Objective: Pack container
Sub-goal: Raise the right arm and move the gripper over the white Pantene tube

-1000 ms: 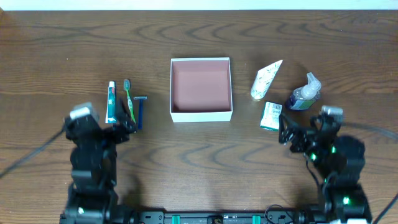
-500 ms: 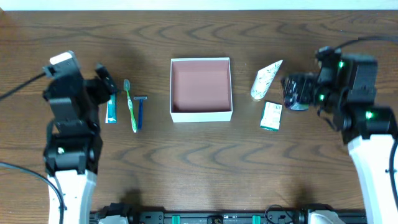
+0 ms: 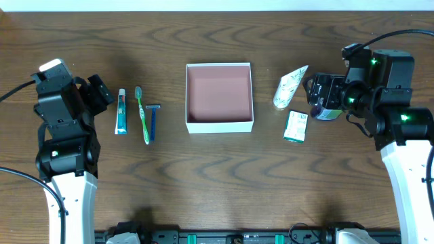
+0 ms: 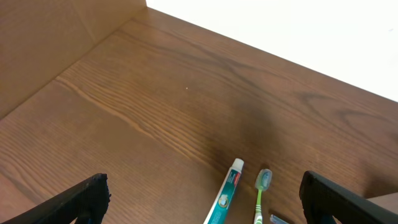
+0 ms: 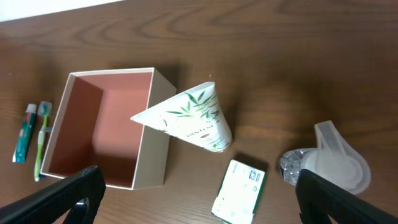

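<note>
The container (image 3: pixel 219 95), a shallow square box with thin white walls and a reddish-brown floor, sits lidless in the middle of the dark wooden surface (image 3: pixel 217 176), its whole floor showing. It lies closer to the far edge than to the robot.

To its left, three things lie side by side, each running lengthwise away from the robot: a teal-and-white toothpaste tube (image 3: pixel 121 112), a green toothbrush (image 3: pixel 142 114) and a blue razor (image 3: pixel 152 118). The razor is nearest the box but apart from it.

To the right of the box a white tube with a green leaf print (image 3: pixel 290 87) stands upright on its cap, with its broad flat end up. A small green-and-white carton (image 3: pixel 296 126) lies just in front of it, and a pump bottle (image 5: pixel 336 149) with a pale spout stands just to the right of both.

The left fingers (image 4: pixel 74 202) are spread wide with nothing between them. They hang just left of the toothpaste tube, and in their own wrist view the tops of that tube and the toothbrush show between them at the lower edge.

The right fingers (image 5: pixel 68 196) are also spread wide and grip nothing. From overhead they overlap the left part of the pump bottle, close beside the leaf-print tube, but how high above it they are I cannot tell. Their wrist view takes in the box, the tube, the carton and the bottle
</note>
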`<state>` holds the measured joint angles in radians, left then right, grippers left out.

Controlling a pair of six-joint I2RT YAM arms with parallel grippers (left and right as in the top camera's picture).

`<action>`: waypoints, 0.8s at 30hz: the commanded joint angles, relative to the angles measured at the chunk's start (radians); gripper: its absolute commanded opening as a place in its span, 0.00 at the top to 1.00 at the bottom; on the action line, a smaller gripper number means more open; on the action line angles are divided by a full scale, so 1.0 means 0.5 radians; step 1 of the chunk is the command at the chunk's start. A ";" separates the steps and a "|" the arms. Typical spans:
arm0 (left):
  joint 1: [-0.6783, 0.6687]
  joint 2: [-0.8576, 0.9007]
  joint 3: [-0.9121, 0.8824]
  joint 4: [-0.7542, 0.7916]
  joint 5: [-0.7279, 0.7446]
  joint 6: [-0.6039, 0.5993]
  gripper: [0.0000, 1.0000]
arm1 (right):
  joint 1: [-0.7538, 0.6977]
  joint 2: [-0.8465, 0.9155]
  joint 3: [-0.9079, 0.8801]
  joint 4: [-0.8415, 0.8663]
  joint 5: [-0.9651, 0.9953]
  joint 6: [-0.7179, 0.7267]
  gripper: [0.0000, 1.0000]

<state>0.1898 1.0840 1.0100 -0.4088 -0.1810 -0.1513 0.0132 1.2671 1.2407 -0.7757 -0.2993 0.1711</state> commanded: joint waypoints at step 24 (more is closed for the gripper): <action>0.011 0.000 0.045 -0.005 0.027 0.040 0.02 | 0.484 0.542 0.726 -0.291 0.365 0.906 0.06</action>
<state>0.1902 1.0840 1.0100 -0.4114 -0.1783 -0.1513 0.2512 1.5433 1.5822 -0.8875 -0.1612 0.4618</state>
